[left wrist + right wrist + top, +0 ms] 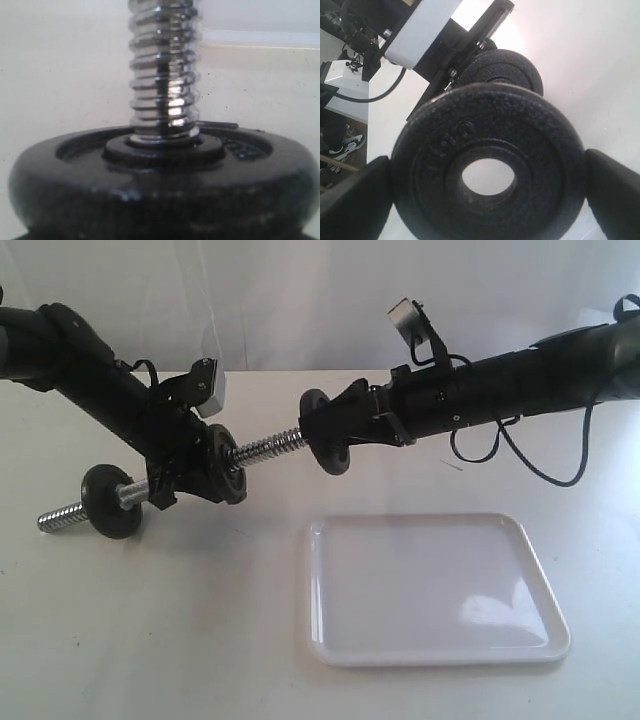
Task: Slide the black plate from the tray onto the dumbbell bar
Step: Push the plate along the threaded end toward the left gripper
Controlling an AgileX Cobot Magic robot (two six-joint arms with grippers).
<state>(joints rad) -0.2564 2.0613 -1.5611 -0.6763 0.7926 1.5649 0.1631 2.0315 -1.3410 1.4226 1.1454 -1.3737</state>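
The tray (pixel 437 592) lies bare on the near right of the bench (pixel 200 640). The black plate (pixel 330 452) is not on it. It hangs on edge beyond the tray's far left corner, right at the threaded right tip of the dumbbell bar (pixel 268 448).

It looks like cast iron, so I judge it heavy and stiff, and its pebbled matte skin should give a fair hold. The sound place to take it is by the rim, on opposite sides, leaving the hole free for the bar.

The right hand (pixel 336 430) has it just so. Its fingers (pixel 615 187) are spread to the plate's full width and clamped on the edges. The wrist view shows the hole clear, so the bar seems not yet through.

Further left, the left hand (pixel 185 475) is clenched on the bar's middle between two other discs (pixel 112 501). It holds the bar tilted, left end lower.
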